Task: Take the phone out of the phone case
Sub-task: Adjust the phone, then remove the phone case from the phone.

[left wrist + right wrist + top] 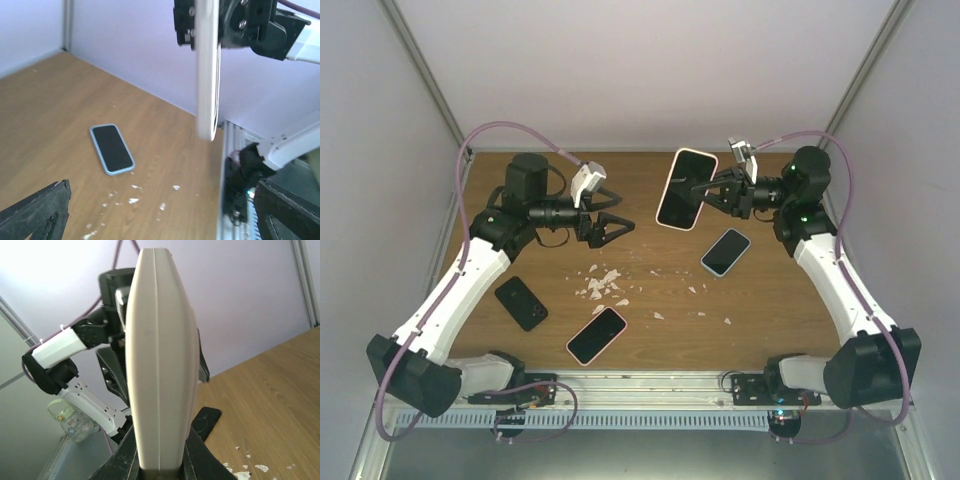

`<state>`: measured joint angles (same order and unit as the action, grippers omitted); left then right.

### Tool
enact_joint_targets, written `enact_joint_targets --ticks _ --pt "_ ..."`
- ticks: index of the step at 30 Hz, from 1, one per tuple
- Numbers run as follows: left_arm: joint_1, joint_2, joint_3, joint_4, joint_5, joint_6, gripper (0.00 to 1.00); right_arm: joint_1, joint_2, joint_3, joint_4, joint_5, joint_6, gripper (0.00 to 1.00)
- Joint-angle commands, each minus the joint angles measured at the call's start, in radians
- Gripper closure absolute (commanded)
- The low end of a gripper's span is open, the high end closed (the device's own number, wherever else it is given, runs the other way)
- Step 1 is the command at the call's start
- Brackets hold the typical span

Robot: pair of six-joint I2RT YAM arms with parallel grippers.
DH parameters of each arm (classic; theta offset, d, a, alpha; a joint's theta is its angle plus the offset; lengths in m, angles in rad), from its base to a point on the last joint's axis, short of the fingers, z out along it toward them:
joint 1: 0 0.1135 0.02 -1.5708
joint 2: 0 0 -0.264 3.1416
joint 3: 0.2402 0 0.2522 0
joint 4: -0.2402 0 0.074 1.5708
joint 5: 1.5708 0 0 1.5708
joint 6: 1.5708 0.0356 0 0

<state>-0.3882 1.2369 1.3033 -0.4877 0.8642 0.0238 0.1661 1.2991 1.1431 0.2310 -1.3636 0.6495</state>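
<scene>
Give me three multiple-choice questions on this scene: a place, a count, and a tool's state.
1. Where is the blue-cased phone? A. Flat on the table. B. Against the back wall. C. On the metal rail.
2. How many phones lie on the table? A. One. B. Three. C. Five.
3. The left tool is: A. Shut on a phone. B. Open, empty. C. Shut on nothing.
Answers: 1 A: it lies flat on the wood. 2 B: black phone, pink-cased phone, blue one; the raised phone is in the right tool. 3 B: fingers spread, nothing between.
</scene>
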Motion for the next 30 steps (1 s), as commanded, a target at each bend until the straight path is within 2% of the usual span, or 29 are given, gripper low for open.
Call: enact_joint_targets --ticks 1,11,22,30 --pt "0.003 -0.024 -0.073 0.126 0.149 -0.086 0.01 -0.005 -0.056 -0.035 0.139 -0.002 0.081 1.0" --pt "-0.053 0.051 0.016 0.101 0.13 -0.05 0.02 0.012 -0.068 -0.084 0.21 0.008 0.139 1.0" --pt "-0.127 0.105 0.06 0.082 0.005 -0.035 0.05 0.02 -0.07 -0.079 0.209 0.021 0.15 0.99" --pt "-0.136 0.134 0.074 0.074 -0.082 -0.035 0.09 0.02 -0.075 -0.079 0.219 0.017 0.16 0.99"
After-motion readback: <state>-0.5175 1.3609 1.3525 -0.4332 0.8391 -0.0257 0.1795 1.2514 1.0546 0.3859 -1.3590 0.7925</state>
